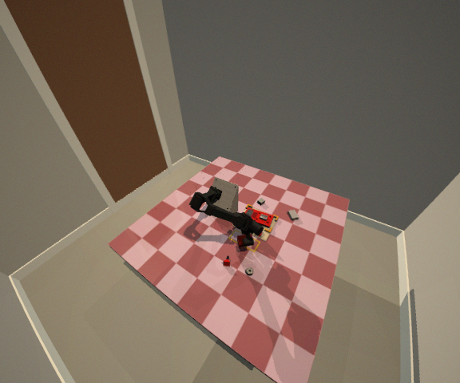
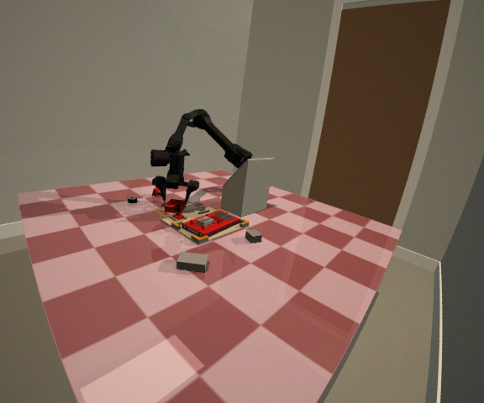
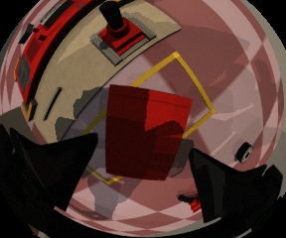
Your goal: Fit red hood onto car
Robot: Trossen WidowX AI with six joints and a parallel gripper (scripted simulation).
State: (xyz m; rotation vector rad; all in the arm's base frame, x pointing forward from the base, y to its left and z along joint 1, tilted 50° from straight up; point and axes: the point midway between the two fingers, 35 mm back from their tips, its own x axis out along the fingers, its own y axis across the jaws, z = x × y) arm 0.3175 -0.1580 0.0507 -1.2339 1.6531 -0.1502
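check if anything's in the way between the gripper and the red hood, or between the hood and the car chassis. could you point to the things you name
Nothing visible stands between the open gripper (image 2: 176, 197) (image 3: 144, 144) and the hood (image 2: 175, 205) (image 3: 145, 131). Between hood and chassis (image 1: 259, 217) (image 2: 228, 222) (image 3: 41, 42), a red piece with a black upright post (image 2: 178, 213) (image 3: 115, 30) stands on the jig board (image 2: 170, 220) (image 3: 78, 64), near the straight path.

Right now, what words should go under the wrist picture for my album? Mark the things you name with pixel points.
The open end effector (image 3: 146, 147) hovers over the red hood (image 3: 145, 133), beside a yellow outline (image 3: 198, 81).

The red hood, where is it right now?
In the wrist view, the hood sits mid-picture, overlapping the yellow outline, between the open pincer's fingers.
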